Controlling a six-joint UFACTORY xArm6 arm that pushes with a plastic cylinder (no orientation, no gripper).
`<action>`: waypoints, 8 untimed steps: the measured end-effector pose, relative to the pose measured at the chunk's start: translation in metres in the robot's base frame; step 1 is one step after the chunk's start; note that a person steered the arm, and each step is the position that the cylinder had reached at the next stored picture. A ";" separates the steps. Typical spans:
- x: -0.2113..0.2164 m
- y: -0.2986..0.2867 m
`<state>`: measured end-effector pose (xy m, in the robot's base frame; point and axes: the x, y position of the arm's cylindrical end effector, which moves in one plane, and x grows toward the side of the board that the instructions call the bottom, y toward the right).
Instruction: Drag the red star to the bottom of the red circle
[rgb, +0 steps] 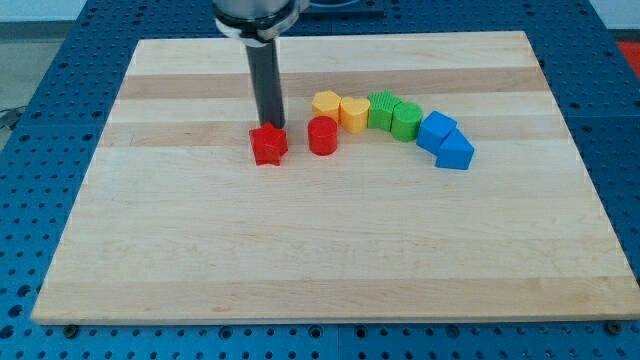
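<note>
The red star lies on the wooden board, left of centre in the view's upper half. The red circle stands just to its right, a small gap between them. My tip comes down at the star's top edge, touching or almost touching it. The rod rises from there to the view's top.
To the right of the red circle runs an arc of blocks: a yellow hexagon, a yellow heart, two green blocks, then two blue blocks. The board's edges meet a blue perforated table.
</note>
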<state>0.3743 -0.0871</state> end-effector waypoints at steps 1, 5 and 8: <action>0.000 -0.009; 0.040 -0.006; 0.059 0.018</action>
<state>0.4333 -0.0687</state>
